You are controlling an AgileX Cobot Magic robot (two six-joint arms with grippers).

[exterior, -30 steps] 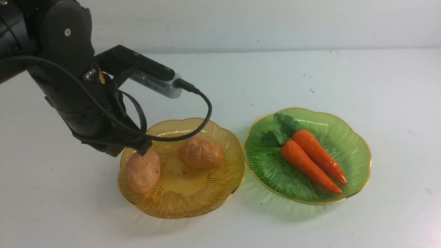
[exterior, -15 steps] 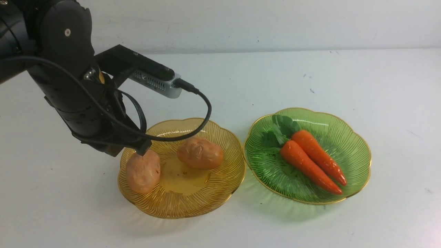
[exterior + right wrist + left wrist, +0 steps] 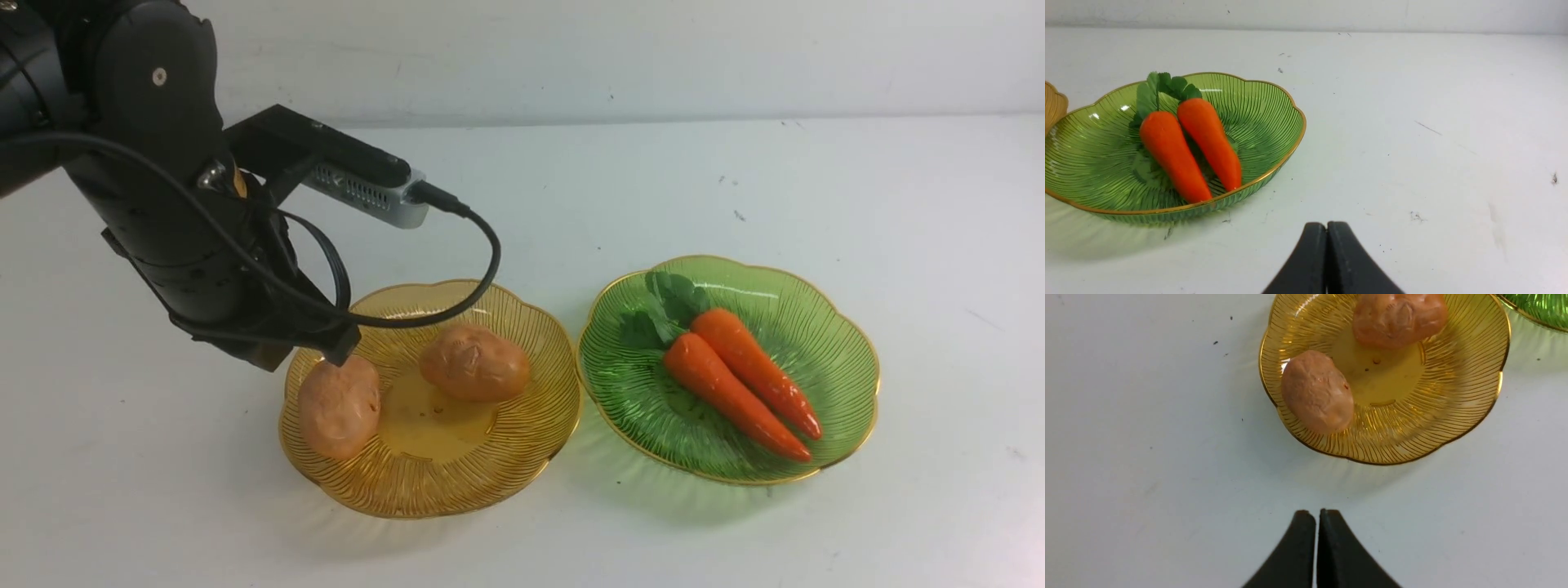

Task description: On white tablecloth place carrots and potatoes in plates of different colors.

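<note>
Presently on the desk, on the white tablecloth (image 3: 816, 180): two plates side by side, nearly touching.

Item 1: amber plate (image 3: 498, 457), on the left. Holds both potatoes, one at its left edge (image 3: 339, 406), one farther back toward the centre (image 3: 475, 363); the two lie apart.

Item 2: green plate (image 3: 833, 343), on the right. Holds both carrots (image 3: 747, 382), lying side by side and touching, leafy tops toward the far left, points toward the near right.

Item 3: left gripper (image 3: 1316, 516). Fingers (image 3: 1300, 539) pressed together, holding nothing, above bare cloth just off the amber plate's rim; the nearer potato lies beyond the tips, untouched.

Item 4: right gripper (image 3: 1326, 228). Fingers (image 3: 1345, 253) closed, empty, over bare cloth to the right of the green plate, well clear of the carrots.

Views: the front view shows the left arm (image 3: 155, 163) and its cable (image 3: 482, 269) over the amber plate's far-left rim, but neither set of fingertips; only the wrist views show these. The right arm appears in no frame except by its fingers.
</note>
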